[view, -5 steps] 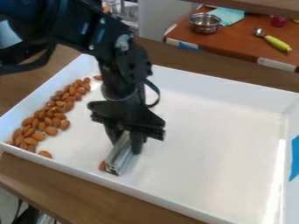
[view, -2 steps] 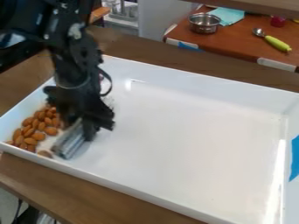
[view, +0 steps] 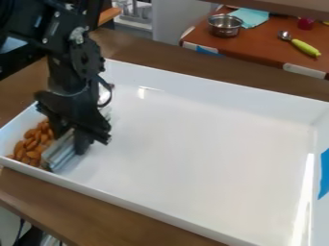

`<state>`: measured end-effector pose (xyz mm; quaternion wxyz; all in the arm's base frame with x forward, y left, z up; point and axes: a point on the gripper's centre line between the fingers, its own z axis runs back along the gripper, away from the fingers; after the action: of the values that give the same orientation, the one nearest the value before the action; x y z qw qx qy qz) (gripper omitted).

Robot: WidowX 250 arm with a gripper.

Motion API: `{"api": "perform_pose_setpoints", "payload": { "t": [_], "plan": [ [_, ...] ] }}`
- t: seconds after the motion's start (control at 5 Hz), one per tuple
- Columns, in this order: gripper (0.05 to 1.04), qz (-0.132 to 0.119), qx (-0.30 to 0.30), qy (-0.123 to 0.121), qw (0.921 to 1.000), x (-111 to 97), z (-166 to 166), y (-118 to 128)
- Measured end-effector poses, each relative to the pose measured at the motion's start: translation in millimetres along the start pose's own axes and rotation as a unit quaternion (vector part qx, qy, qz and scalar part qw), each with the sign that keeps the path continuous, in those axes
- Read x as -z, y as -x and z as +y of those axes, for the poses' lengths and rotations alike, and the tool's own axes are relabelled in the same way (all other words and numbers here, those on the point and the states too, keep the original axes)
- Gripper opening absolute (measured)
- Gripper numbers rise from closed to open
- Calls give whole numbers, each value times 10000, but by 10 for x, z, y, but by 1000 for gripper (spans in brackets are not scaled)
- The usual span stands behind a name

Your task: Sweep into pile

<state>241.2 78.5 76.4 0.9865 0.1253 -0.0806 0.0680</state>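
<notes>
My pincer (view: 69,137), clamped on the metal bar (view: 59,153), has pushed farther into the almonds (view: 29,145); pile looks tighter, nearly formed.

Your black gripper (view: 69,141) holds a silvery-grey bar (view: 59,153). Right beside it you have warm brown almonds (view: 31,144), and around it a plain white tray (view: 193,149). Well apart from it, you see a bright blue patch (view: 325,173), a reddish-brown table (view: 263,45), a turquoise cloth (view: 252,17) and a yellow-green handle (view: 305,47).
</notes>
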Motion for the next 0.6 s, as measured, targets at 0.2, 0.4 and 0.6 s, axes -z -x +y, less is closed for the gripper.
{"api": "perform_pose_setpoints", "payload": {
  "t": [0.2, 0.4, 0.6],
  "plan": [
    [381, 327, -499, 420, 9973, -89, -137, 34],
    [381, 250, -870, 647, 9938, -403, -445, -125],
    [381, -18, -1161, 702, 9908, -865, -786, -351]
  ]
}}
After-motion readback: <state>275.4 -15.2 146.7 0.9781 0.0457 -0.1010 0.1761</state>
